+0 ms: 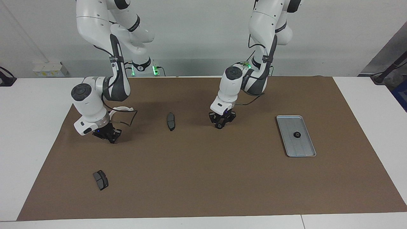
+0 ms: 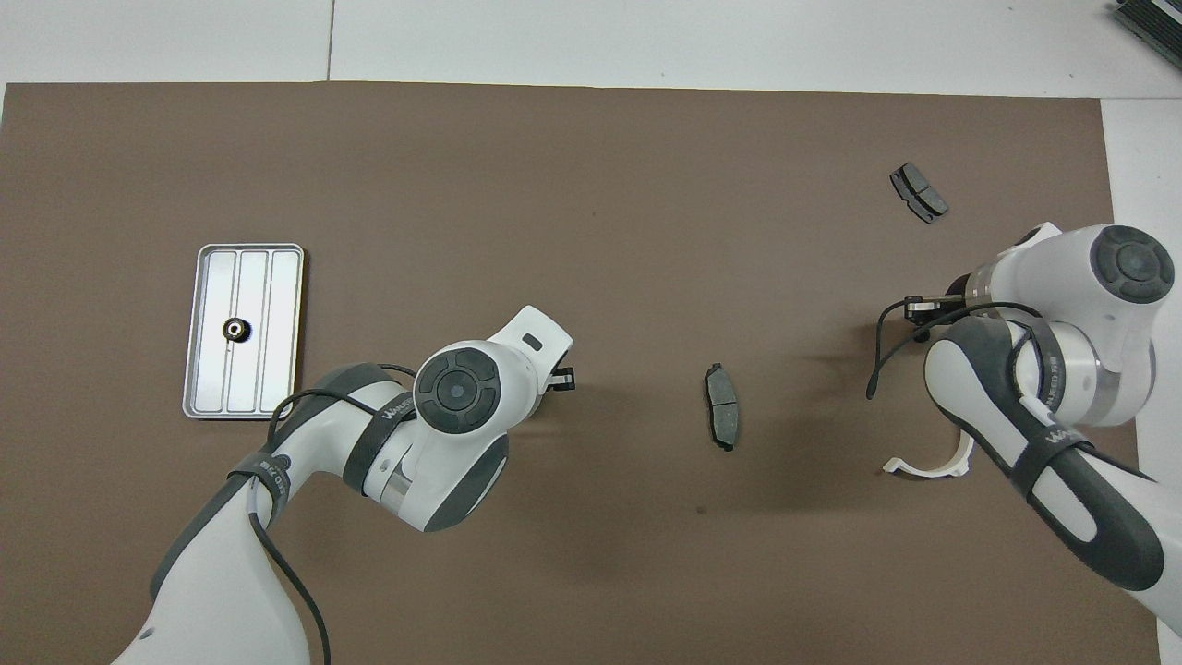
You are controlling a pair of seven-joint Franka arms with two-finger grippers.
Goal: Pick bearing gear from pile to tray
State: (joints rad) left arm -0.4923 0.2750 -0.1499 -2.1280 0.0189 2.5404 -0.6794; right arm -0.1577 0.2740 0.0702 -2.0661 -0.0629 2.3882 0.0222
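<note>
The left gripper (image 1: 220,126) is down at the mat near the middle of the table, fingers drawn in around a small black gear that is mostly hidden between them. The right gripper (image 1: 109,138) is low over the mat toward the right arm's end; its fingers are shut.

Between the two grippers lies a dark brake pad (image 1: 170,121). A second brake pad (image 1: 100,180) lies near the mat's corner at the right arm's end, farthest from the robots. A white curved bracket (image 2: 926,465) lies partly under the right arm.

The tray (image 1: 303,149) sits toward the left arm's end, well apart from the left gripper, with one black gear in the tray (image 1: 296,134) near its middle.

A brown mat (image 1: 203,178) covers the white table (image 1: 365,127); a pale wall stands at the robots' end.
</note>
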